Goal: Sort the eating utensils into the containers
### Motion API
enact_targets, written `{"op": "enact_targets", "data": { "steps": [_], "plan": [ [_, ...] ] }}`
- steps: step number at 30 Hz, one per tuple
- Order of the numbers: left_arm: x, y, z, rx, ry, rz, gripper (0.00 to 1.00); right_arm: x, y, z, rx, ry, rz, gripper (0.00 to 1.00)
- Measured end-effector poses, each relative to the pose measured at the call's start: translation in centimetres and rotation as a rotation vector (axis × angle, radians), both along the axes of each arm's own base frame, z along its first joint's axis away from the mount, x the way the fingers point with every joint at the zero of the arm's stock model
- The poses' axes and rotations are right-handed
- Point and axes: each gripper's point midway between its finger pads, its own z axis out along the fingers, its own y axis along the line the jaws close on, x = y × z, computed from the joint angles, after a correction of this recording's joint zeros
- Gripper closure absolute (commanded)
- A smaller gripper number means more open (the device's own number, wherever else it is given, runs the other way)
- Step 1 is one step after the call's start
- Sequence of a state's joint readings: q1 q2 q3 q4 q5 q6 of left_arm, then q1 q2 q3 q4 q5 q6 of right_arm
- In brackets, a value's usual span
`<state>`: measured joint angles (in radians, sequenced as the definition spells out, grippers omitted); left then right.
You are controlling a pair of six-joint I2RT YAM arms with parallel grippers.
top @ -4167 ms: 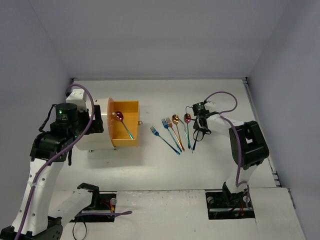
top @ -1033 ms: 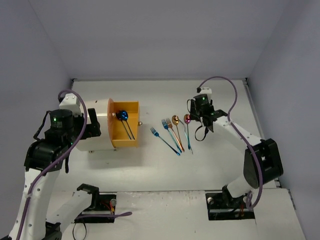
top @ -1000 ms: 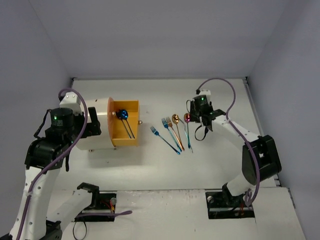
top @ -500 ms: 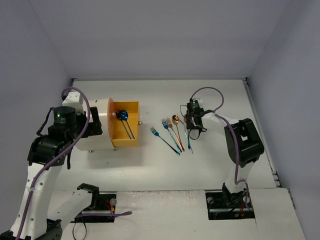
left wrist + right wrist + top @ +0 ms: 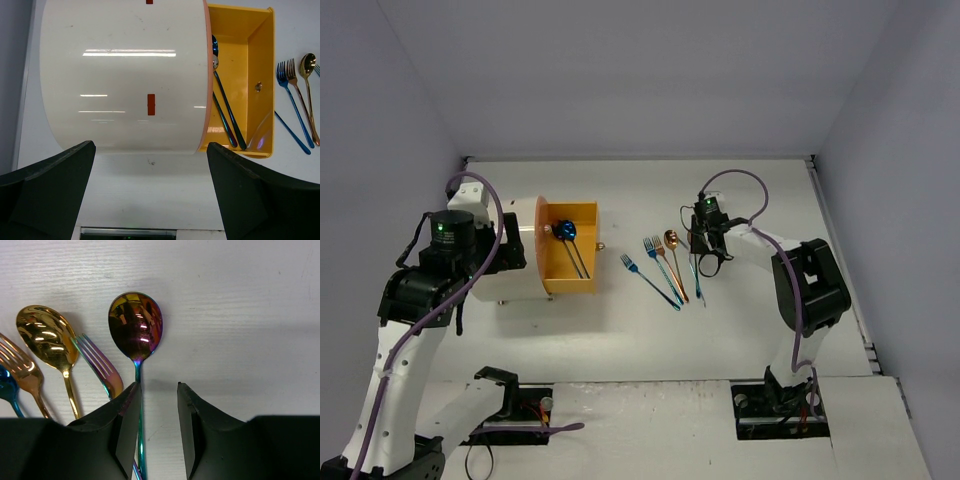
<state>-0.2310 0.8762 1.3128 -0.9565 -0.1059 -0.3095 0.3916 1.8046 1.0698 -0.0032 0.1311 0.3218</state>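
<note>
The cream drum cabinet (image 5: 120,75) fills the left wrist view, and my left gripper (image 5: 150,145) hangs open above its near side. Its orange drawer (image 5: 260,60) is slid out and holds two dark spoons (image 5: 227,115). Several utensils (image 5: 663,268) lie in a row on the table. My right gripper (image 5: 158,390) is low over the iridescent spoon (image 5: 136,325) at the right end of that row. It is open, with the spoon's handle along the inner face of the left finger and the right finger apart from it. A purple fork (image 5: 100,365) and a gold spoon (image 5: 47,337) lie just to the left.
The drawer (image 5: 582,215) opens toward the utensil row, with a gap of bare table between them. A lone blue fork (image 5: 650,280) lies slanted at the row's left end. Grey walls close in the back and both sides.
My right gripper has moved left and down onto the iridescent spoon, and its jaws have widened. Since the oldest frame a second spoon has appeared in the drawer. The left arm barely shifted.
</note>
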Motion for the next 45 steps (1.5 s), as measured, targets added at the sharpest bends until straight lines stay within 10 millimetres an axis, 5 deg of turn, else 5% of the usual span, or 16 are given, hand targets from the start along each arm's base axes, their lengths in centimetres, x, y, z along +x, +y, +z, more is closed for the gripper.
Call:
{"op": "enact_targets", "data": {
  "steps": [13, 25, 45],
  "plan": [
    [0.2, 0.0, -0.3, 0.011, 0.012, -0.006, 0.07, -0.2, 0.8, 0.2, 0.040, 0.006, 0.023, 0.69],
    [0.2, 0.0, -0.3, 0.012, 0.012, -0.007, 0.07, -0.4, 0.4, -1.0, 0.032, 0.018, 0.001, 0.92],
    [0.2, -0.1, -0.2, 0.009, 0.010, -0.010, 0.07, 0.1, -0.8, -1.4, 0.090, 0.016, -0.079, 0.81]
  ]
}}
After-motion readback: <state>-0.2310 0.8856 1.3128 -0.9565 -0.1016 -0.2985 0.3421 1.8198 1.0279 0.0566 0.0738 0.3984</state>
